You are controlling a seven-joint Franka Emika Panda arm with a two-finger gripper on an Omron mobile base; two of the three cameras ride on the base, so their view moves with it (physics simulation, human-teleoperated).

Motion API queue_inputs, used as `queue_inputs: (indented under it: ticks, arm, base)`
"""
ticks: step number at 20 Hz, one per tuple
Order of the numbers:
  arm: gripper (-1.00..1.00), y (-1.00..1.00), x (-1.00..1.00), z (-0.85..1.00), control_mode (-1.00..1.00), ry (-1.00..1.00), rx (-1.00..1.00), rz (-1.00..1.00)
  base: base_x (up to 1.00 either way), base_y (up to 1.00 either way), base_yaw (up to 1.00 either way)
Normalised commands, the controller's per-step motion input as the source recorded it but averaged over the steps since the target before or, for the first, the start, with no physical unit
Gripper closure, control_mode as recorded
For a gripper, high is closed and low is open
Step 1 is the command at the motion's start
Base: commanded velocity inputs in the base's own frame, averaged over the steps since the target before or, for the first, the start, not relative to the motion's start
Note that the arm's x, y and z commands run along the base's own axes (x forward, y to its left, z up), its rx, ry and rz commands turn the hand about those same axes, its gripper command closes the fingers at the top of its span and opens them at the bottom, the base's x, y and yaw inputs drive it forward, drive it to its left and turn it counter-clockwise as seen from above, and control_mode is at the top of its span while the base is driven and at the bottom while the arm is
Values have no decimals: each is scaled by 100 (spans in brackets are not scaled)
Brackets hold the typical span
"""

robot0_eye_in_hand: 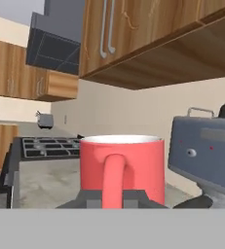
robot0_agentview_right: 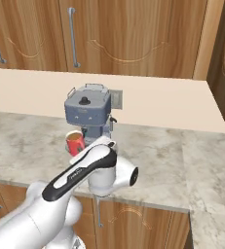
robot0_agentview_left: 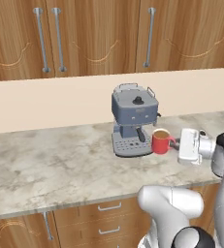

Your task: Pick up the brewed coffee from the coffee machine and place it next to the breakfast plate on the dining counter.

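While I watch the left base view, the red mug (robot0_agentview_left: 160, 141) sits beside the coffee machine (robot0_agentview_left: 133, 119), my gripper (robot0_agentview_left: 175, 143) at its handle. From the right, the arm partly hides the mug (robot0_agentview_right: 75, 142). Hand view: fingertips (robot0_eye_in_hand: 87, 198) flank the handle, apparently gripping it.

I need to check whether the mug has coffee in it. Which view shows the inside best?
The left base view: it looks down into the red mug at brown coffee. The right base view shows it partly behind the arm; the hand view shows its side and handle.
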Motion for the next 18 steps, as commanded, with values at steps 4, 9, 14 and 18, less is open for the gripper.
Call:
queue_inputs:
  ticks: [4, 9, 14, 18]
  arm:
    - [100, 22, -5, 44, -100, 2, -2, 11]
    - [100, 0, 1, 0, 100, 1, 0, 0]
    - [100, 0, 0, 0, 100, 0, 0, 0]
    - [100, 0, 0, 0, 100, 0, 0, 0]
  base:
    - [0, 0, 0]
    - [-37, 19, 20]
    - [-80, 60, 74]
    - [-23, 24, 100]
